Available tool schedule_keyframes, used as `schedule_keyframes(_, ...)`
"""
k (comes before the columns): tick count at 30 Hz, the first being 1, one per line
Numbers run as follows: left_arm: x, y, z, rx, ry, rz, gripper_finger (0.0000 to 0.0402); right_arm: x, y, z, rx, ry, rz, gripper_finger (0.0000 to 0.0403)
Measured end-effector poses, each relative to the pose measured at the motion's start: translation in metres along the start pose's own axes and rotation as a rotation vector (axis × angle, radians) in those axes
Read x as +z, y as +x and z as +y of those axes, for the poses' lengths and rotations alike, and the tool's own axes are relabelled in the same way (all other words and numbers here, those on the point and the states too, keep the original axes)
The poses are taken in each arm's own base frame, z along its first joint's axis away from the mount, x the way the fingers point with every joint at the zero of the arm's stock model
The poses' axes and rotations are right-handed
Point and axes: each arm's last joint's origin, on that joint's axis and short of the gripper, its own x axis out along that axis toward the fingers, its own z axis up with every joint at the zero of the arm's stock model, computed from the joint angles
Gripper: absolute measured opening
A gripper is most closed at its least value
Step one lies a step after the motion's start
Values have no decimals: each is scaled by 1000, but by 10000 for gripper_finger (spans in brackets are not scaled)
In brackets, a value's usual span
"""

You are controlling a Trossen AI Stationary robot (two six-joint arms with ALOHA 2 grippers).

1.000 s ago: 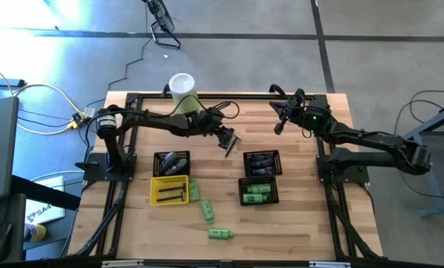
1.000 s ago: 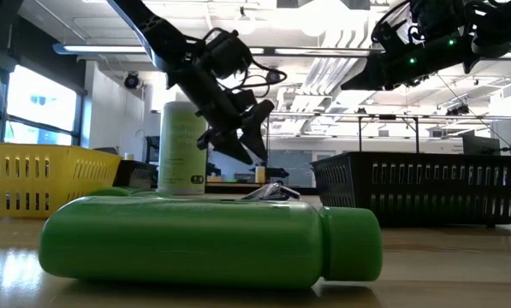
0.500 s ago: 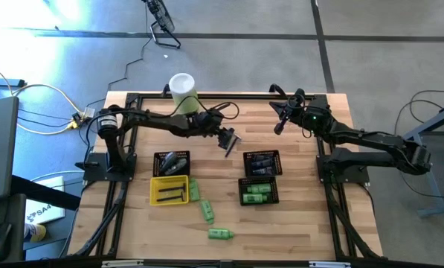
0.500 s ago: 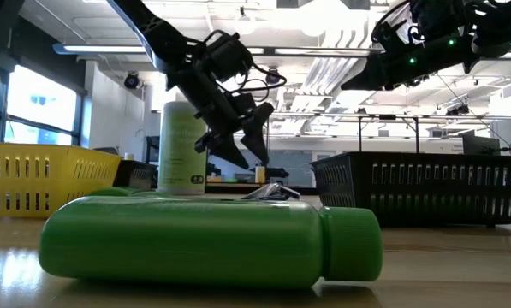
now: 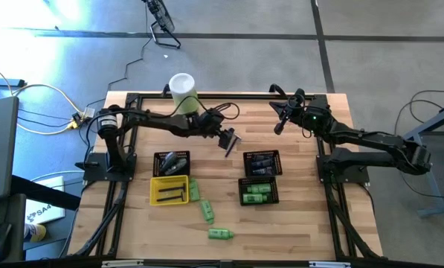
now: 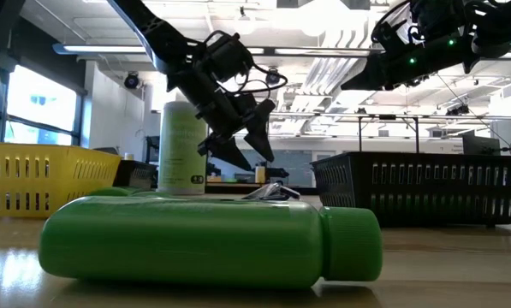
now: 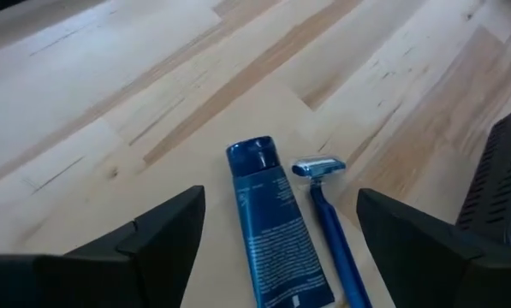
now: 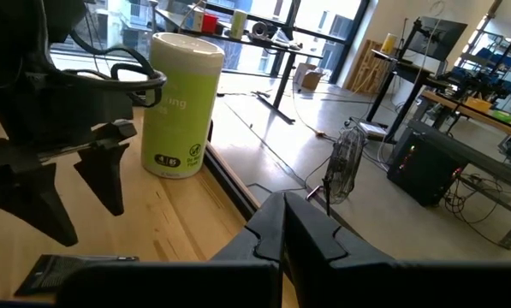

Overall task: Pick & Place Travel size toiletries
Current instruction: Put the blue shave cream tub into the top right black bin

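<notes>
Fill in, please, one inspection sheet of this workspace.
Surface: pale wooden table.
Job's things: blue tube and blue razor lying side by side; green bottles loose; others in black mesh baskets and yellow tray.
Clutter: tall pale-green canister.
Hands: left hand open above the tube, empty; right hand shut, raised near the far edge.
Cables: yellow cable on the floor.
Surroundings: office desks, a fan.

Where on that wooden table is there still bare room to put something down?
Bare wood shows between the tall pale-green canister and the right gripper, and along the near edge beside the lone green bottle. It is crowded around the yellow tray, the black mesh baskets and the blue tube below the open left gripper.
</notes>
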Motion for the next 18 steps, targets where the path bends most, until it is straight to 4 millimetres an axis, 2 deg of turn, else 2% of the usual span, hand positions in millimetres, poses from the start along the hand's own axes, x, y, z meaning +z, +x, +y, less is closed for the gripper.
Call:
schedule_keyframes(10, -9, 7, -3, 5, 6, 23, 301, 0, 0, 0, 0, 0, 0, 3)
schedule_keyframes(18, -21, 25, -3, 14, 15, 40, 301, 0, 0, 0, 0, 0, 0, 3)
